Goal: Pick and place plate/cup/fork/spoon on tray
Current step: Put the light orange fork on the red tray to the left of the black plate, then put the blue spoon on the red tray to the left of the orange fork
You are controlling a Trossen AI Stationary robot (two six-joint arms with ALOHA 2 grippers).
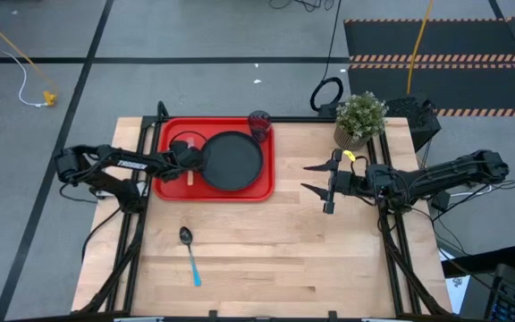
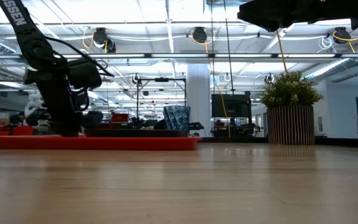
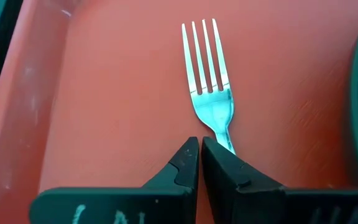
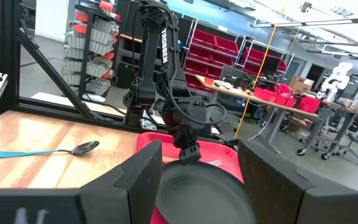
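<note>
We count three of four items on the tray [image 1: 168, 190]: the plate [image 1: 232, 162] sits in its middle, the cup [image 1: 259, 123] at the far corner, and the fork [image 3: 208, 81] lies just beside the plate. Our left hand [image 3: 200, 163] is low over the fork's handle, fingers pressed together; whether they still pinch the handle we cannot quite tell. The spoon [image 1: 189, 256] is left, lying on the bare counter [image 1: 329, 268] well apart from the tray. Our right hand [image 1: 318, 178] waits spread near the potted plant [image 1: 359, 118].
</note>
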